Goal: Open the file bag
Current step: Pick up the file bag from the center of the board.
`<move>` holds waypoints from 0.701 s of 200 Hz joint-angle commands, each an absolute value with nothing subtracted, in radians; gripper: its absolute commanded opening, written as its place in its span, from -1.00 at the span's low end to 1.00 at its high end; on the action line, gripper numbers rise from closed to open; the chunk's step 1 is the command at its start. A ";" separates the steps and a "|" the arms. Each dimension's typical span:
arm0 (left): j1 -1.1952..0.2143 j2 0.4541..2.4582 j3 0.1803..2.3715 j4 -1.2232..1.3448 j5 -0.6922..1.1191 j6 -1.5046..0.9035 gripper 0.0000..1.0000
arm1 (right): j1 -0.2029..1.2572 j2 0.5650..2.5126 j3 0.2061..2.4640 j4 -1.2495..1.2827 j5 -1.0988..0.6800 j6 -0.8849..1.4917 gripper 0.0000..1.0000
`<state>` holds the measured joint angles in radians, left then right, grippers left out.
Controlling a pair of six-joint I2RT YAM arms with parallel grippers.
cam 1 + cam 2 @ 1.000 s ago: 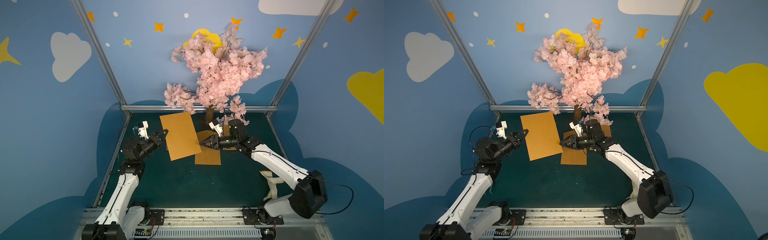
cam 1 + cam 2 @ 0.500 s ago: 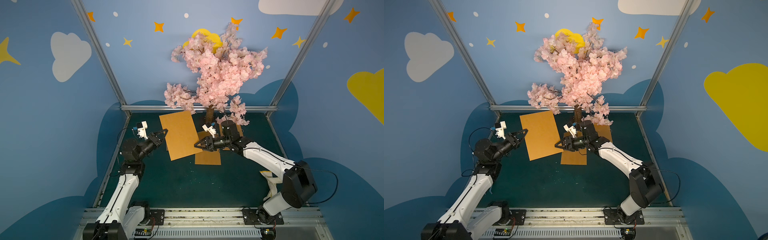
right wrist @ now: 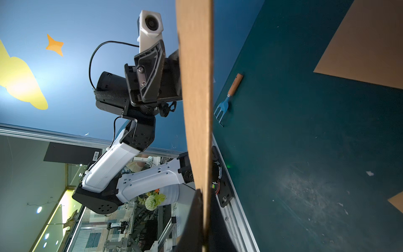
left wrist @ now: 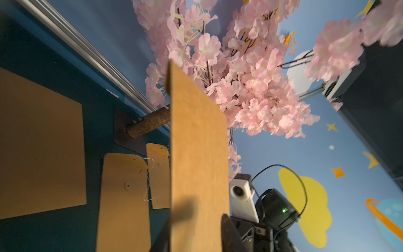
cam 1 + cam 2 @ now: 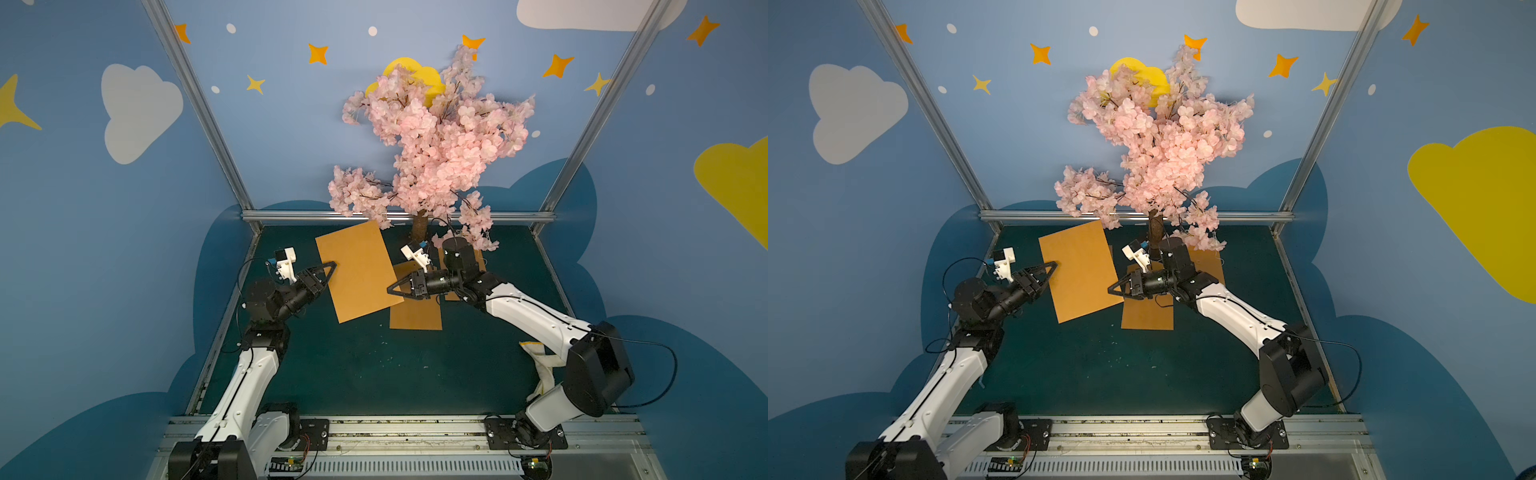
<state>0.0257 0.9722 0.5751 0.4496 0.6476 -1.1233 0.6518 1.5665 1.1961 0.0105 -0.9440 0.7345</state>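
arms reach inward; right end effector (image 5: 391, 291) pinches the raised file bag (image 5: 357, 272), left end effector (image 5: 331, 267) parted at its edge.

No lettering, brand or number is legible anywhere, in any view. In the right wrist view a small white barcode sticker (image 3: 96, 155) sits on a black panel (image 3: 72, 152), and its print is too small to read.
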 commanded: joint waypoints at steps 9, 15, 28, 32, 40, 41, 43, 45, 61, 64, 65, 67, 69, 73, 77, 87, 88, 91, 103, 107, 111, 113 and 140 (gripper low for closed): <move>0.033 0.926 0.645 0.137 0.617 -0.964 0.36 | 0.660 1.524 1.289 -0.159 -0.897 0.601 -1.00; 0.042 0.919 0.661 0.069 0.599 -0.933 0.43 | 0.662 1.521 1.311 -0.218 -0.874 0.564 -1.00; 0.064 0.909 0.695 -0.038 0.571 -0.882 0.49 | 0.666 1.516 1.352 -0.329 -0.842 0.499 -1.00; 0.071 0.907 0.706 -0.068 0.564 -0.867 0.50 | 0.667 1.514 1.364 -0.358 -0.833 0.481 -1.00; 0.080 0.905 0.736 -0.129 0.546 -0.838 0.53 | 0.672 1.511 1.387 -0.423 -0.797 0.439 -1.00; 0.081 0.905 0.740 -0.137 0.544 -0.836 0.53 | 0.674 1.510 1.389 -0.432 -0.791 0.432 -1.00; 0.082 0.907 0.749 -0.153 0.537 -0.826 0.55 | 0.675 1.510 1.394 -0.448 -0.780 0.418 -1.00; 0.083 0.907 0.759 -0.166 0.529 -0.819 0.56 | 0.678 1.509 1.399 -0.464 -0.767 0.405 -1.00; 0.083 0.924 0.833 -0.290 0.487 -0.762 0.59 | 0.699 1.509 1.437 -0.579 -0.675 0.330 -1.00; 0.083 0.930 0.846 -0.305 0.481 -0.754 0.59 | 0.704 1.510 1.444 -0.598 -0.662 0.320 -1.00; 0.083 0.932 0.851 -0.310 0.480 -0.752 0.59 | 0.705 1.511 1.446 -0.604 -0.658 0.317 -1.00; 0.083 0.936 0.860 -0.322 0.477 -0.746 0.59 | 0.707 1.511 1.451 -0.614 -0.650 0.312 -1.00; 0.083 0.941 0.871 -0.331 0.474 -0.739 0.59 | 0.711 1.512 1.455 -0.626 -0.641 0.307 -1.00; 0.082 0.953 0.893 -0.360 0.468 -0.725 0.59 | 0.718 1.515 1.464 -0.648 -0.622 0.296 -1.00; 0.083 0.966 0.914 -0.382 0.467 -0.711 0.59 | 0.728 1.517 1.474 -0.669 -0.599 0.280 -1.00; 0.082 1.003 0.970 -0.434 0.472 -0.688 0.60 | 0.753 1.527 1.500 -0.725 -0.529 0.253 -1.00; 0.081 1.006 0.975 -0.439 0.473 -0.686 0.60 | 0.757 1.528 1.502 -0.731 -0.522 0.251 -1.00; 0.080 1.017 0.993 -0.454 0.475 -0.683 0.62 | 0.765 1.531 1.510 -0.744 -0.505 0.246 -1.00; 0.055 1.060 1.069 -0.526 0.464 -0.661 0.69 | 0.796 1.547 1.535 -0.796 -0.427 0.233 -1.00; 0.039 1.075 1.097 -0.555 0.445 -0.650 0.70 | 0.807 1.551 1.542 -0.807 -0.403 0.231 -1.00; 0.022 1.089 1.128 -0.586 0.419 -0.638 0.70 | 0.818 1.556 1.545 -0.816 -0.380 0.228 -1.00; 0.010 1.098 1.144 -0.603 0.403 -0.632 0.70 | 0.823 1.559 1.548 -0.820 -0.369 0.227 -1.00; -0.133 1.202 1.337 -0.764 0.215 -0.588 0.73 | 0.884 1.595 1.562 -0.838 -0.257 0.198 -1.00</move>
